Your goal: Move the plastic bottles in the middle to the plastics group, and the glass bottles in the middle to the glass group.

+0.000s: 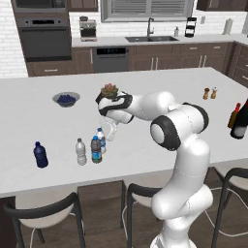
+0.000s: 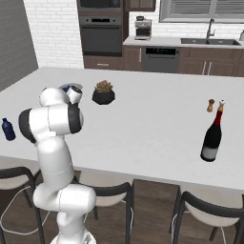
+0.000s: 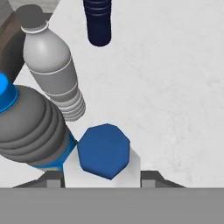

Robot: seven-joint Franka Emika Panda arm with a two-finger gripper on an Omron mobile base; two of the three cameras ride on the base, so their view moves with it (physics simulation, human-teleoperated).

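Note:
My gripper (image 1: 105, 132) is shut on the clear plastic bottle (image 1: 101, 139), whose blue cap (image 3: 104, 151) sits between my fingertips (image 3: 52, 179) in the hand view. The darker plastic bottle (image 1: 96, 149) (image 3: 33, 129) stands right beside it, close or touching. The plastics group stands just left: a white-labelled clear bottle (image 1: 81, 151) (image 3: 52, 65) and a navy bottle (image 1: 40, 155) (image 3: 98, 22) (image 2: 7, 129). At the far right of the counter, the dark glass bottle (image 1: 240, 122) (image 2: 211, 137) stands next to the slim red-brown bottle (image 1: 234, 115). Whether the held bottle is off the counter I cannot tell.
A potted plant (image 1: 109, 90) and a grey bowl (image 1: 66, 99) sit behind my arm. Salt and pepper shakers (image 1: 209, 93) stand toward the back right. Stools (image 1: 46, 213) line the counter's near edge. Sink and oven lie beyond the island.

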